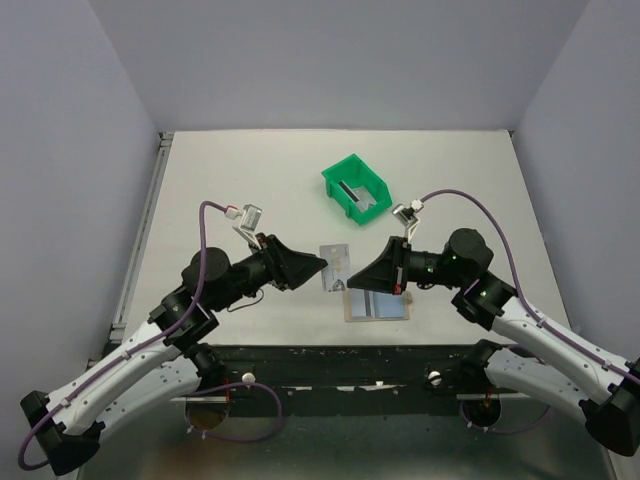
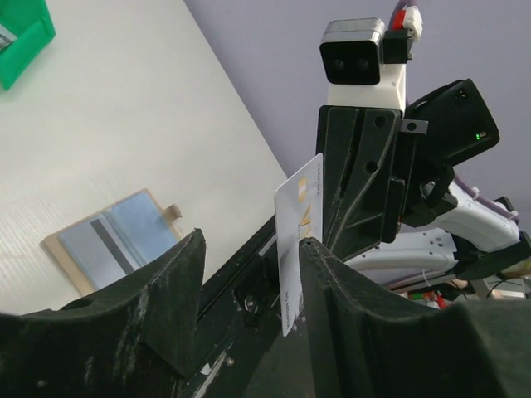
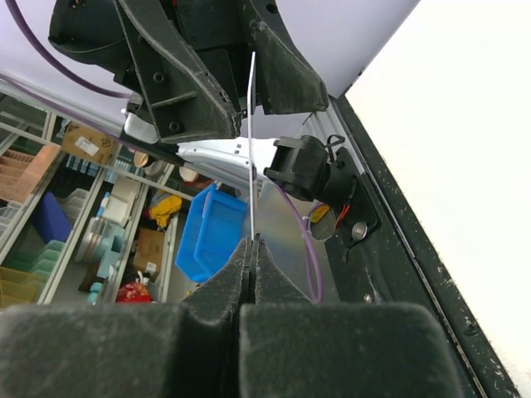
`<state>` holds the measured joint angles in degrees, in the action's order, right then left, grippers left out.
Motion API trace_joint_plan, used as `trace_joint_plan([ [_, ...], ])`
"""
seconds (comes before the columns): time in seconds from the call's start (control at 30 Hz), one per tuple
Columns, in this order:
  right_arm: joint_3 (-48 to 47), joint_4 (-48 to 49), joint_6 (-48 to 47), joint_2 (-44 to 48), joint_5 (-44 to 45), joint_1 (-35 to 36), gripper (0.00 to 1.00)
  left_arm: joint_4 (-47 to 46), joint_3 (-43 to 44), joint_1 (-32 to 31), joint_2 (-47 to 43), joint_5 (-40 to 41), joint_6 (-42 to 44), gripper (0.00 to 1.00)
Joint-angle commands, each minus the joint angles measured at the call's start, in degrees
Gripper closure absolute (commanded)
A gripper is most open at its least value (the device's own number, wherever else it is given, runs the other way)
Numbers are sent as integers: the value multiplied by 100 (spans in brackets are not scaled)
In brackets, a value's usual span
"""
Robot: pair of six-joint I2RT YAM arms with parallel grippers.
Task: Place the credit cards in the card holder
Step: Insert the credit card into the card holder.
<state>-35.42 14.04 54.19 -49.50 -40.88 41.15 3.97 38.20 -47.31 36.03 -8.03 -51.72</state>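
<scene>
Top external view: near the middle of the frame we see the right gripper [image 1: 352, 279] pinching a silver credit card [image 1: 335, 266] on edge. The left gripper [image 1: 322, 266] faces it with fingers spread to either side of that card (the left wrist view puts it just beside one finger, contact unclear). Just below them the card holder [image 1: 404, 307] lies open on the table [image 1: 230, 170], with a second card [image 1: 372, 303], dark-striped, on its pale blue inside. A green bin [image 1: 372, 172] sits toward upper centre.

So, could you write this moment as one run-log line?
right gripper: shut on credit card, held in air | left gripper: open, jaws either side of card | card holder: open on table
</scene>
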Motion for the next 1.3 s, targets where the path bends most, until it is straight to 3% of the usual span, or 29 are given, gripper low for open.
trace_joint_plan([
  [0.0,35,213,126,-8,-218,-36,99,-616,-163,29,62,-462,-241,44],
  [0.27,53,213,162,-86,-174,-54,99,-819,-242,29,123,-621,-356,59],
  [0.37,35,195,127,-130,-183,-89,99,-792,-260,29,97,-629,-356,77],
  [0.4,35,178,83,-131,-192,-89,97,-792,-269,29,71,-629,-365,86],
  [0.5,-26,47,-119,-78,-166,-98,73,-801,-295,29,53,-629,-400,100],
  [0.6,-105,-164,-330,27,-34,-107,58,-897,-356,29,27,-656,-461,100],
  [0.67,-141,-261,-427,80,71,-107,53,-976,-409,29,18,-708,-514,100],
  [1.27,-202,-77,-375,1,256,-151,52,-1724,-620,29,273,-1156,-804,100],
])
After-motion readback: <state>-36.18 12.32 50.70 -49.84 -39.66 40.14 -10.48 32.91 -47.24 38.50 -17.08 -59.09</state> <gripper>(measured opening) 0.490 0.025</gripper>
